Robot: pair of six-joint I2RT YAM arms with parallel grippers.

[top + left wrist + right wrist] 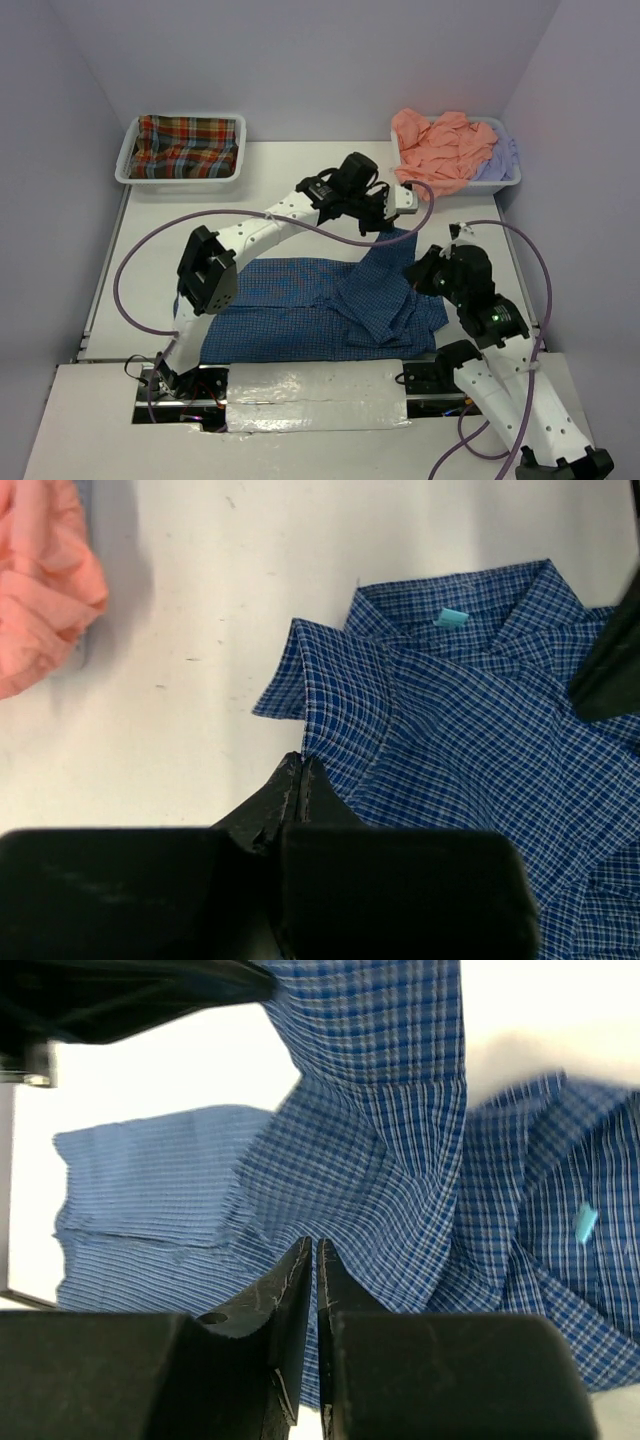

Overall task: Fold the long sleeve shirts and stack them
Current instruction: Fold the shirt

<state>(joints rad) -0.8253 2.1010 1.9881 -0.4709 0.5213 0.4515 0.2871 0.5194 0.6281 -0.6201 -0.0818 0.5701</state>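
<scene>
The blue checked shirt [300,305] lies spread on the white table, its right part bunched and lifted. My left gripper [388,230] is shut on a fold of it and holds that fold up; in the left wrist view its jaws [300,762] pinch the cloth edge below the collar and teal tag [452,618]. My right gripper [420,268] is shut over the shirt [380,1160] close by, its jaws [312,1248] empty. The red-green plaid shirt [188,147] lies in the left tray. The salmon shirt [440,150] and the lavender shirt [497,160] lie in the right tray.
A white tray [124,165] stands at the back left and another [512,180] at the back right. The salmon shirt [40,580] hangs over its tray's edge near the left gripper. The left arm [260,232] reaches across above the shirt. Purple cables loop at both sides.
</scene>
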